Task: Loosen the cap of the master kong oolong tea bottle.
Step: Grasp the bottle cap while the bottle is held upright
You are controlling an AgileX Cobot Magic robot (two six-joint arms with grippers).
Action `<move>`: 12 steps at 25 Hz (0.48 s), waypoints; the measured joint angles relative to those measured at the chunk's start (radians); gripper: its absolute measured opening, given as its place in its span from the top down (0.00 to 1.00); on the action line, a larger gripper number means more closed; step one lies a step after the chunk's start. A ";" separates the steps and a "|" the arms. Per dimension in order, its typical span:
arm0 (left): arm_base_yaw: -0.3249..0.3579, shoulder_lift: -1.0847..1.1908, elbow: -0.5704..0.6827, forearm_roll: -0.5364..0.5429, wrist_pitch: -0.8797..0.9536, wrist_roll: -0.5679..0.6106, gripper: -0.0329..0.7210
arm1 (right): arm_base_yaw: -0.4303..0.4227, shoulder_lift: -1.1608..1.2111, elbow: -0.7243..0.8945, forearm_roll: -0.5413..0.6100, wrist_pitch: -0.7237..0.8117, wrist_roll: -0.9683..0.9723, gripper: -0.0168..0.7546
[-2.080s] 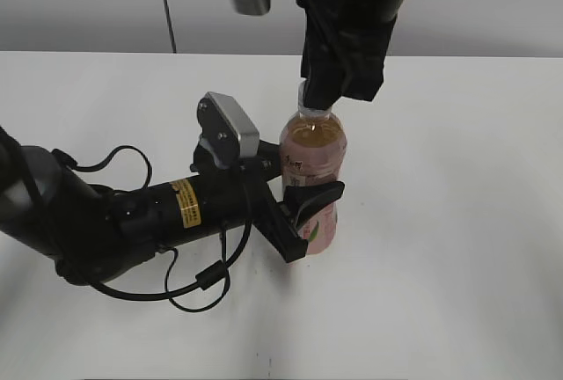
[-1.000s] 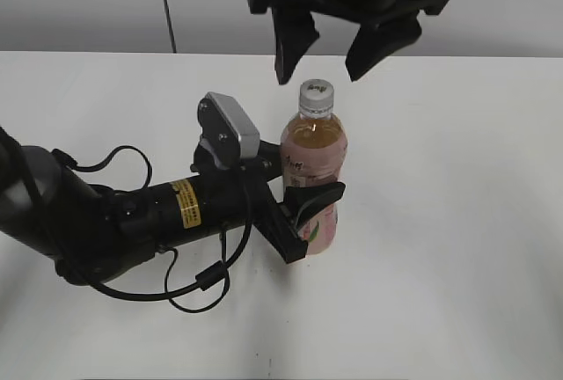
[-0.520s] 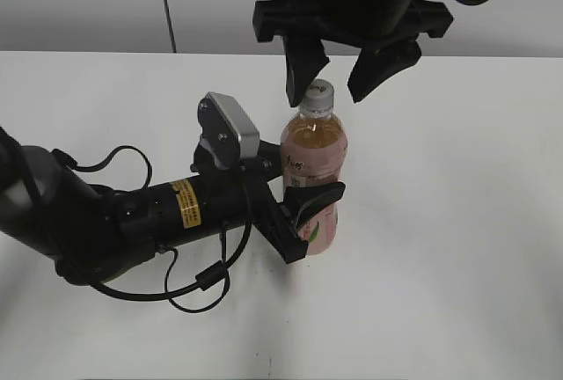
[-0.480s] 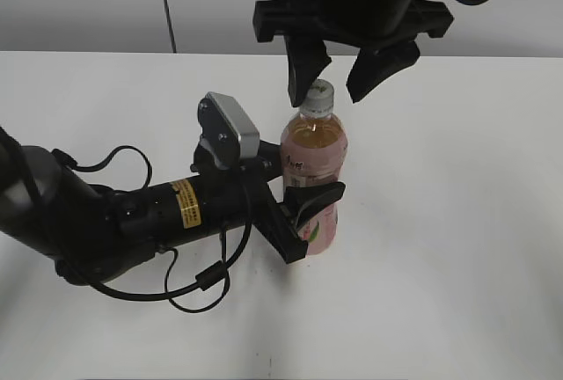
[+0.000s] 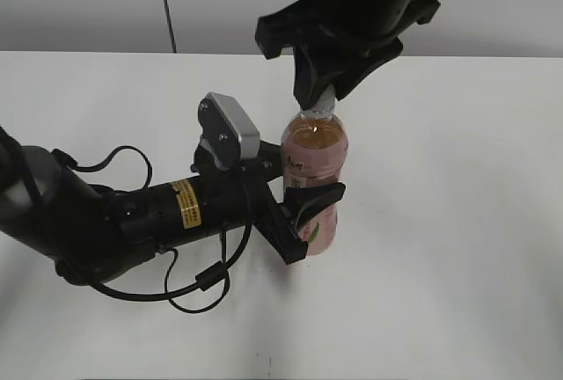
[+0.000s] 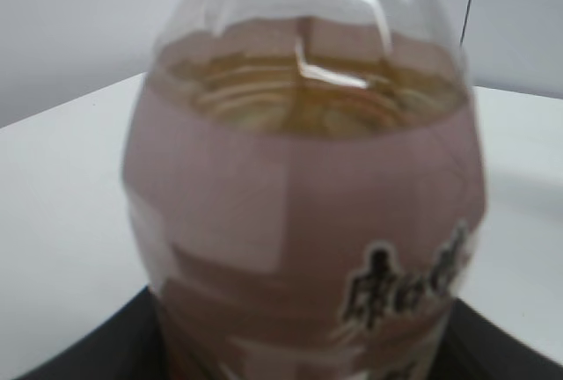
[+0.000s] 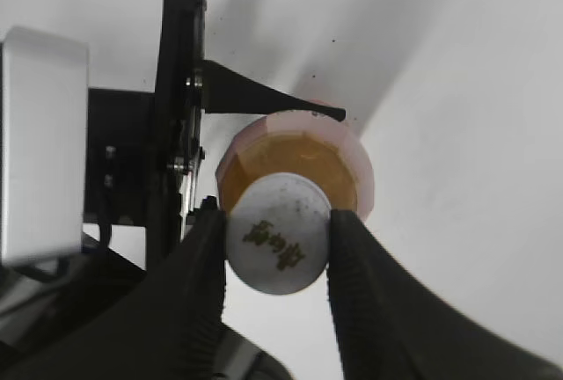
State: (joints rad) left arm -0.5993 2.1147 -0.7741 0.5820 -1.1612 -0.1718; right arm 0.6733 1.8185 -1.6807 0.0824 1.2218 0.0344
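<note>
The master kong oolong tea bottle (image 5: pixel 314 169) stands upright on the white table, amber tea inside and a pink label; it fills the left wrist view (image 6: pixel 303 195). My left gripper (image 5: pixel 310 217) is shut on the bottle's lower body from the left. My right gripper (image 5: pixel 318 97) comes down from above and is shut on the cap (image 7: pixel 278 234), a white round cap with a dark logo, one finger on each side. In the exterior view the cap is partly hidden by the fingers.
The white table (image 5: pixel 457 222) spreads around the bottle. My left arm with its cables (image 5: pixel 132 213) lies across the table's left half. A grey wall stands behind the table's far edge.
My right gripper, open and turned above the cap a second ago, has come down and closed on the cap. The left gripper and bottle have not moved.
</note>
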 joint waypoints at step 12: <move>0.000 0.000 0.000 -0.001 0.000 0.000 0.45 | 0.000 -0.002 -0.001 -0.003 -0.003 -1.119 0.63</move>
State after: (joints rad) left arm -0.5993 2.1147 -0.7741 0.5808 -1.1612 -0.1718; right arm 0.6733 1.8162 -1.6816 0.0797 1.2189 -1.0851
